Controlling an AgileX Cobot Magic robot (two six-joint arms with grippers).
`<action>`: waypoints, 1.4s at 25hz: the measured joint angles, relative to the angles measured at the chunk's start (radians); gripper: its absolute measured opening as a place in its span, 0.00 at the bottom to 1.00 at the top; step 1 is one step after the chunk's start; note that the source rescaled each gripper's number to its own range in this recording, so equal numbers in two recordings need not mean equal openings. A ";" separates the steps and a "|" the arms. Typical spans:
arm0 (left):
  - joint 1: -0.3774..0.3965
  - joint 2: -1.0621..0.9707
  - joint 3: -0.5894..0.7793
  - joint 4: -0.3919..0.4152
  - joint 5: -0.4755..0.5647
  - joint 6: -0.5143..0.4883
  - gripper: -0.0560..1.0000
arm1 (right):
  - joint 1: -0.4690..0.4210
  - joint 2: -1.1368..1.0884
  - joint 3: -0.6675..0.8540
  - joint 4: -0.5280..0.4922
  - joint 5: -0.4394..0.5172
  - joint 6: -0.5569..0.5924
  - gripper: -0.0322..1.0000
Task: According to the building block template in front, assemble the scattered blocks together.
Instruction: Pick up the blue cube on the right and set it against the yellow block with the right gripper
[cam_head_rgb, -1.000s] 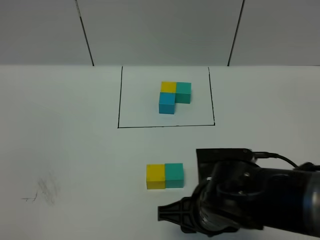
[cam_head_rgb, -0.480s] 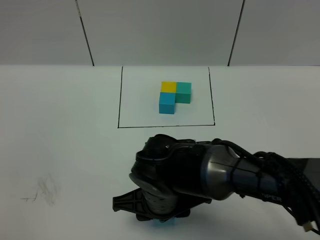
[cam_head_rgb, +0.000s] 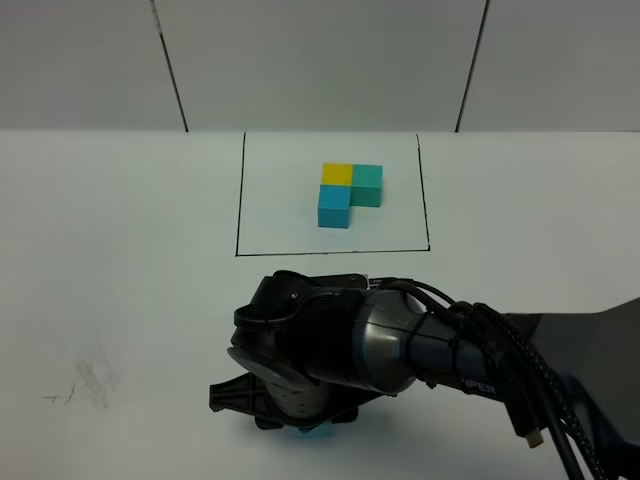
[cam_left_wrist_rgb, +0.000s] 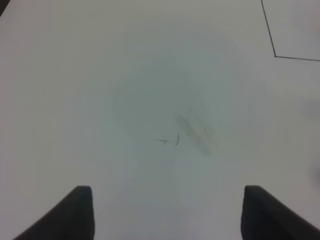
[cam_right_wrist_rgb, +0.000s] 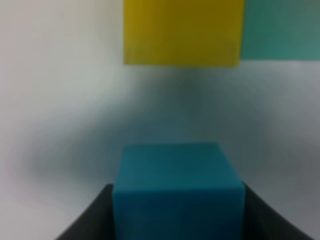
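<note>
Because the sky-blue cube (cam_right_wrist_rgb: 177, 187) is small, matte and square-edged, it is judged to be light and rigid, with little tendency to slip; hold is best taken on two opposite flat faces, squarely, so that it does not rotate. In the right wrist view it is seen between the dark jaws of the right gripper (cam_right_wrist_rgb: 177, 210), which flank it on both sides; whether they actually press on it cannot be told. The yellow cube (cam_right_wrist_rgb: 183, 31) and teal-green cube (cam_right_wrist_rgb: 281, 29) lie side by side, faces touching, at 12 o'clock from the blue cube and apart from it.

In the high view these cubes are hidden beneath the right arm, only a sliver of blue showing at its lower edge. The building block template (cam_head_rgb: 348, 192), an L of three cubes within a thin black rectangle, is placed at 12 o'clock on the smooth white bench (cam_head_rgb: 120, 260).

The left gripper (cam_left_wrist_rgb: 165, 212) hangs over bare bench with its jaws apart, holding nothing.
</note>
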 joint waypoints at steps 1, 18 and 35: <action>0.000 0.000 0.000 0.000 0.000 0.000 0.41 | 0.000 0.000 -0.001 -0.016 -0.001 0.011 0.05; 0.000 0.000 0.000 0.002 0.000 0.000 0.41 | 0.000 0.031 -0.005 -0.051 -0.067 0.012 0.05; 0.000 0.000 0.000 0.011 0.000 0.000 0.41 | -0.033 0.073 -0.061 -0.018 -0.022 -0.039 0.05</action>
